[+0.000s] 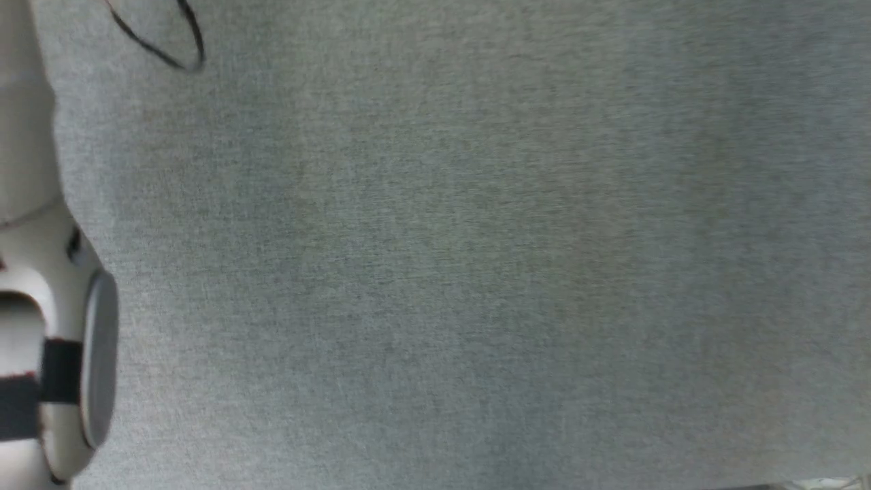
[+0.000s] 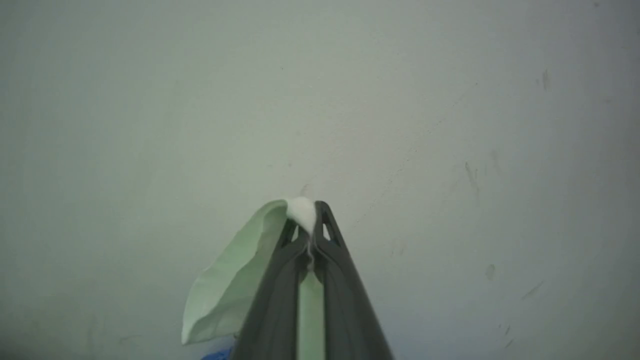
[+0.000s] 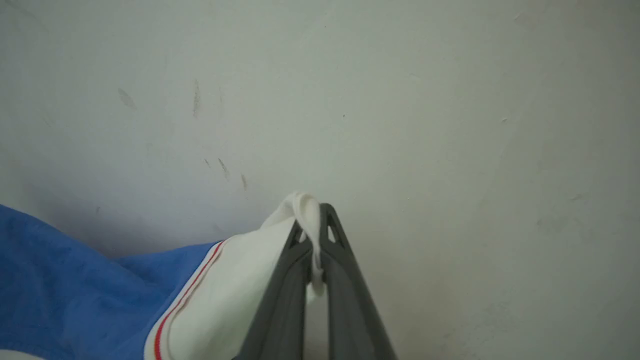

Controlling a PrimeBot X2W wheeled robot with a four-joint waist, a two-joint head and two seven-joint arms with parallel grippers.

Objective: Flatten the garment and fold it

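Note:
In the right wrist view my right gripper (image 3: 314,220) is shut on a pinch of white fabric of the garment (image 3: 220,295). Its white sleeve with thin red stripes and the royal-blue body (image 3: 60,290) hang to the left of the fingers. In the left wrist view my left gripper (image 2: 307,220) is shut on another white fold of the garment (image 2: 235,280), which droops to the left; a small blue bit shows at the bottom edge. Printed letters and number are hidden.
The head view looks at a plain grey textured surface (image 1: 476,258), with a pale robot arm part (image 1: 61,340) at the left edge and a thin dark cable loop (image 1: 170,41) at the top left. Behind both grippers is a pale scuffed wall (image 3: 400,100).

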